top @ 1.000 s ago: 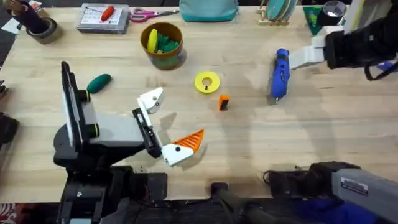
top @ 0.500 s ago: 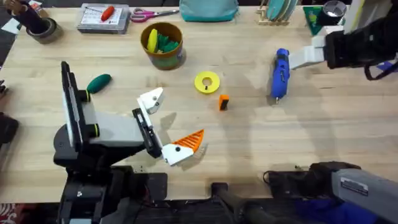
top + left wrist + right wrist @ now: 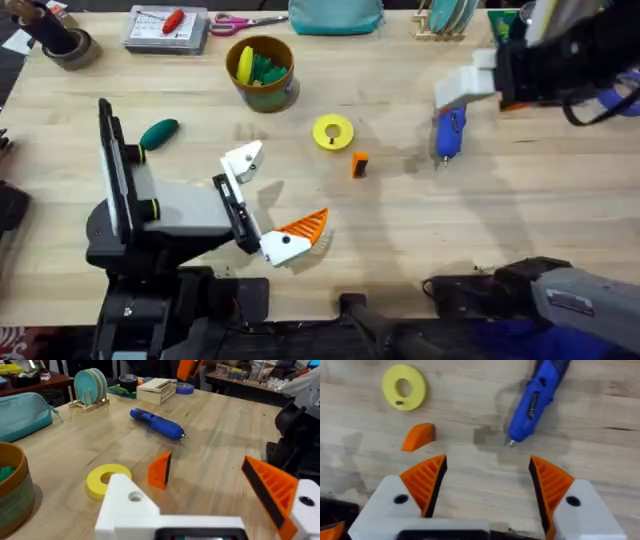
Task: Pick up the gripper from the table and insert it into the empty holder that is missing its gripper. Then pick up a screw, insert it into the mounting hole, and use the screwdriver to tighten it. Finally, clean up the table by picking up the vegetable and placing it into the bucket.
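Note:
The small orange gripper (image 3: 359, 164) (image 3: 160, 470) (image 3: 418, 436) lies on the table (image 3: 520, 220) beside a yellow ring (image 3: 333, 132). My left gripper (image 3: 272, 195) (image 3: 200, 492) rests open near the front. One of its fingers is the bare white holder (image 3: 243, 160) (image 3: 127, 505); the other carries an orange tip (image 3: 305, 226). The blue screwdriver (image 3: 447, 135) (image 3: 536, 400) lies at the right. My right gripper (image 3: 487, 477) hovers open above it, empty. The green vegetable (image 3: 158, 132) lies at the left. The bucket (image 3: 262, 72) stands at the back.
A clear parts box (image 3: 167, 27), scissors (image 3: 245, 20), a teal pouch (image 3: 335, 15) and a plate rack (image 3: 450, 20) line the far edge. A tape roll (image 3: 65, 45) sits at the far left corner. A small dark piece (image 3: 400, 403) lies on the ring.
My right arm has swung left and now hangs over the screwdriver's upper end. The left arm and the objects on the table have not moved.

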